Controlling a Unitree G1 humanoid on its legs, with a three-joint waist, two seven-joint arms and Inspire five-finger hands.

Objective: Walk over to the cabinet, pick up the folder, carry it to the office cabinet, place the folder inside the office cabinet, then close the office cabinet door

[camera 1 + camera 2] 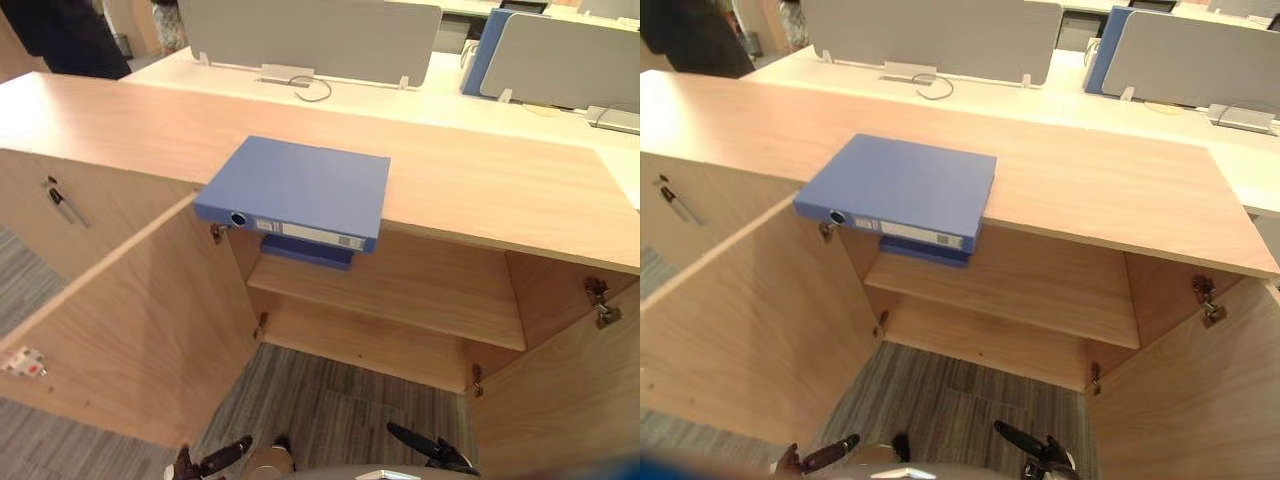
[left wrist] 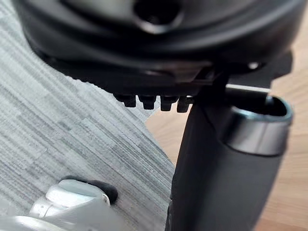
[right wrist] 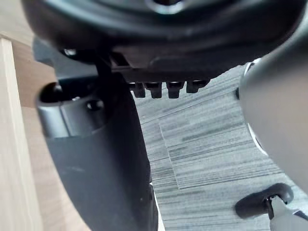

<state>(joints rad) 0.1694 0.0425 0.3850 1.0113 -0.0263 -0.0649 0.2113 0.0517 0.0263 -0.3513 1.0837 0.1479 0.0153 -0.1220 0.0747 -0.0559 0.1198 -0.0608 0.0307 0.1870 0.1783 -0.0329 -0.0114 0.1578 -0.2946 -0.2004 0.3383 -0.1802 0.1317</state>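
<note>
The folder (image 1: 300,190) looks stiff, flat and probably light; grip the spine edge overhanging the cabinet (image 1: 480,180) top. Left hand (image 1: 225,455) and right hand (image 1: 430,448) hang low, fingers loosely straight, empty.

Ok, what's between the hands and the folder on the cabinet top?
Left eye view: only bare carpet and the open cabinet front lie between the left hand, right hand and the folder.

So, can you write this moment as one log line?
folder: on cabinet top, overhanging front edge | doors: open | left hand: low, open, empty | right hand: low, open, empty
</note>
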